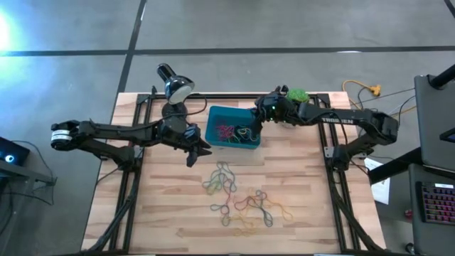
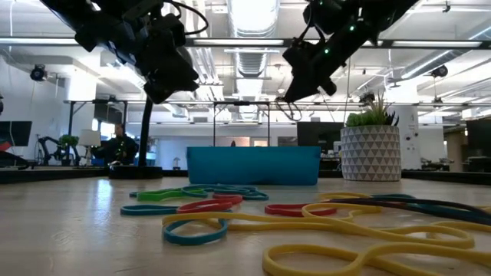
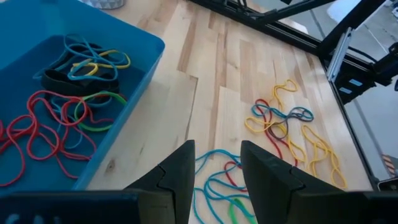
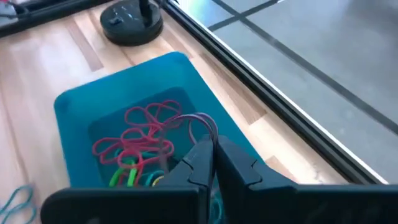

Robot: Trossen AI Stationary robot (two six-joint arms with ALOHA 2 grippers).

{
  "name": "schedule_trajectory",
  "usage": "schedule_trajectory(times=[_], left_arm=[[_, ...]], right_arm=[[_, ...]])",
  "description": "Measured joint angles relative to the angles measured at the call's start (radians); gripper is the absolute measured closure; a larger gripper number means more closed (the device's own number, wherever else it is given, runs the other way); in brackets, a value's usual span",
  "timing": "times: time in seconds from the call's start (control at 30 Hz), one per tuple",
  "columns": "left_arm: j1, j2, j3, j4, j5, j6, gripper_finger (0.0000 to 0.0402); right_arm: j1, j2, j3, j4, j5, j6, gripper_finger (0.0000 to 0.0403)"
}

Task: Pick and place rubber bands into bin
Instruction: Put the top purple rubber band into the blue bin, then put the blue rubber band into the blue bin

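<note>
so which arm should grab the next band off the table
Probably the left. The left gripper is open and empty beside the bin, close to the loose rubber bands. The right gripper is shut on a band over the bin.

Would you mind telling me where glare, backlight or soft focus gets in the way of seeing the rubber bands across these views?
Low view: bright ceiling lights backlight both arms into silhouettes, and the nearest rubber bands look soft. High view: glare at the left edge, away from the bin. Left wrist view: the open left end effector blurs, bands stay clear. Right wrist view: the right end effector pinches a band over the bin.
</note>
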Motion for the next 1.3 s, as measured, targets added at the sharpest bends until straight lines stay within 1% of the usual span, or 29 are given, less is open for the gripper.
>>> schedule_trajectory(times=[0.13,0.4,0.6,0.73,0.87,1.1,1.17,1.23,1.3], left_arm=[[0.001,0.0,0.0,0.028,-0.005,0.0,0.0288],[0.001,0.0,0.0,0.036,-0.006,-0.001,0.0288],[0.001,0.0,0.0,0.036,-0.005,-0.002,0.0288],[0.001,0.0,0.0,0.036,-0.005,-0.001,0.0288],[0.001,0.0,0.0,0.037,-0.005,-0.001,0.0288],[0.001,0.0,-0.001,0.037,-0.005,-0.001,0.0288],[0.001,0.0,-0.003,0.038,-0.004,-0.002,0.0288],[0.0,0.0,-0.009,0.036,0.023,-0.004,0.0288],[-0.005,0.0,-0.012,0.005,0.07,-0.003,0.0288]], right_arm=[[-0.016,0.071,0.0,0.075,-0.054,0.001,0.0394],[-0.032,0.202,0.0,0.099,-0.058,0.033,0.0394],[-0.046,0.231,0.0,0.1,-0.057,0.08,0.0394],[-0.046,0.224,0.0,0.102,-0.059,0.057,0.0391],[-0.049,0.212,0.0,0.105,-0.095,0.051,0.0364],[-0.052,0.209,0.0,0.104,-0.118,0.056,0.0292],[-0.051,0.206,0.0,0.104,-0.18,0.051,0.0276],[-0.052,0.197,0.0,0.104,-0.299,0.035,0.0264],[-0.044,0.185,0.0,0.099,-0.426,0.014,0.0257]])
